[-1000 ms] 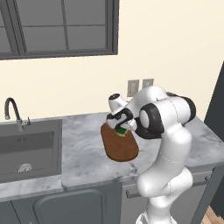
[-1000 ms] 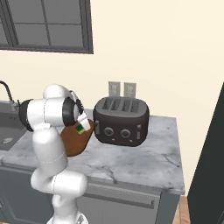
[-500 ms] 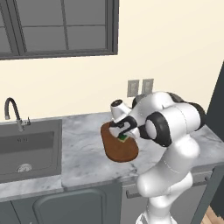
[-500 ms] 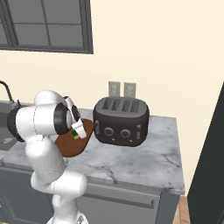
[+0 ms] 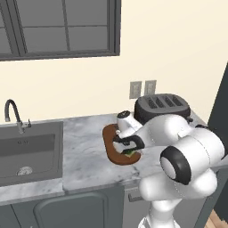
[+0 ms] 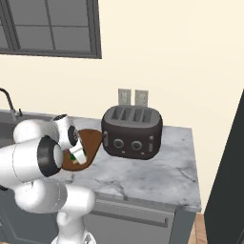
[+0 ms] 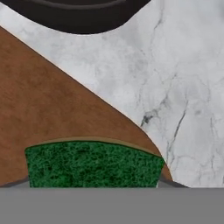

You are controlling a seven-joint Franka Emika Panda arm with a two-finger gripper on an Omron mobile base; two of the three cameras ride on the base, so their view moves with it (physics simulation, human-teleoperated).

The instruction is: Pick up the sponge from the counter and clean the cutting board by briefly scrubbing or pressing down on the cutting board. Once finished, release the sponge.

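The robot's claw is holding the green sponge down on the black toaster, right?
Not quite. The claw is holding the green sponge, but it is down on the brown cutting board, not on the toaster. The hand view shows the brown wood right under the sponge, and the left base view shows the toaster standing behind the board.
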